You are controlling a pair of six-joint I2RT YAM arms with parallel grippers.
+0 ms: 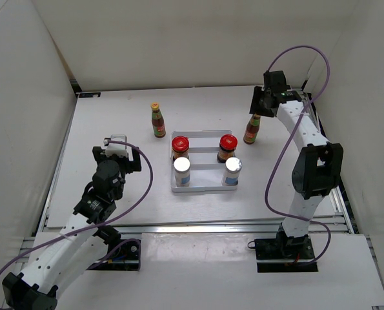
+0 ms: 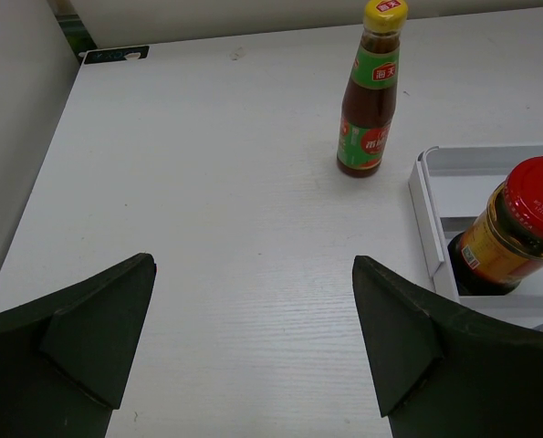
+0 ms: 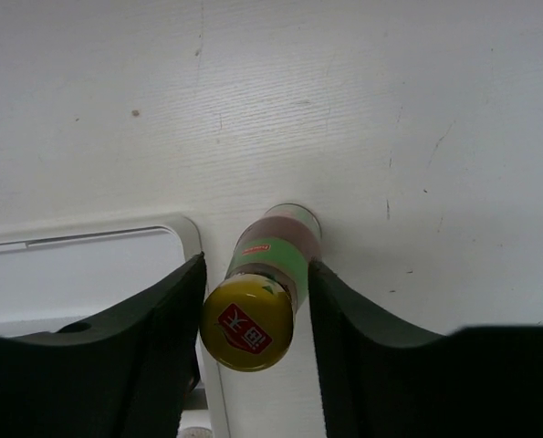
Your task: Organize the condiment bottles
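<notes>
Right gripper (image 3: pixel 255 269) is down over the slim bottle (image 3: pixel 264 285) with the yellow cap, a finger close on either side of its neck. From the wrist view both pads look to be brushing the glass, but whether they are truly pressing I cannot tell. The bottle stands upright on the table (image 1: pixel 114 116), just off the far right corner of the white tray (image 1: pixel 204 189), so close that the tray's rim sits right beside the left finger.

In the tray, two red-lidded jars (image 1: pixel 180 143) stand along the far edge and two white shakers (image 1: pixel 182 166) along the near edge. The other slim bottle (image 1: pixel 157 120) waits out on the table beyond the far left corner of the tray. Left gripper (image 2: pixel 253 351) hangs near the table's left edge with its jaws spread wide and nothing between them, looking across at that second bottle.

So the step in hand looks like the pick of the right-hand bottle. To do it well, I'd say squeeze just below the cap, where the neck gives a shoulder to hang on. Confirm the hold before any lift. A tall, narrow bottle like this will likely swing or tip if it is caught off-centre. Then lift straight up and clear the tray's rim before travelling sideways, because the nearest red lid is close by. Set it down upright and only then let go
</notes>
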